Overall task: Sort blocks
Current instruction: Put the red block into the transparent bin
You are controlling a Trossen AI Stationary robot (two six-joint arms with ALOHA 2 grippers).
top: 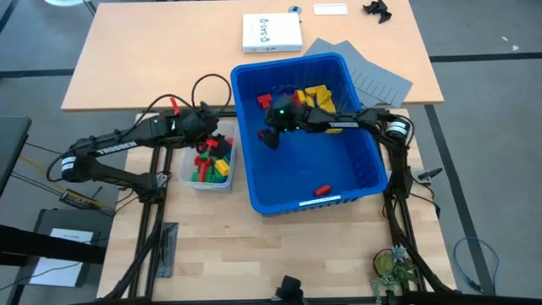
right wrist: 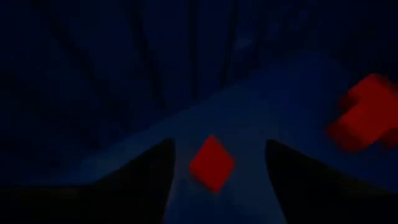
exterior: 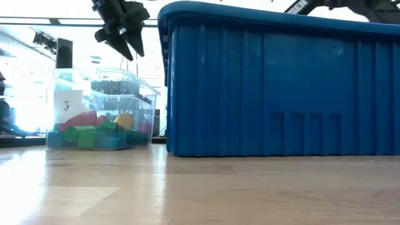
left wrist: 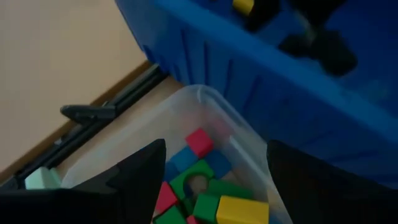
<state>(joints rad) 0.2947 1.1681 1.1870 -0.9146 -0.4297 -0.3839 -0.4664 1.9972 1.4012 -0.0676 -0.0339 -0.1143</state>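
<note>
The large blue bin (top: 356, 161) holds red and yellow blocks (top: 309, 97) at its far end and one red block (top: 322, 190) near its front wall. My right gripper (right wrist: 219, 146) is inside the bin, open. A red block (right wrist: 211, 163) lies on the bin floor below and ahead of its fingers. Another red block (right wrist: 367, 112) lies off to one side. My left gripper (left wrist: 214, 155) hangs open above the clear tub (top: 207, 180), with nothing between its fingers. The tub holds several red, green, blue and yellow blocks (left wrist: 205, 193).
The tub (exterior: 100, 106) stands close against the bin's left wall (exterior: 281, 81). On the far table lie a white box (top: 271, 32) and grey sheets (top: 364, 72). The light wooden table top (top: 279, 246) in front of the bin has plants on it toward the right.
</note>
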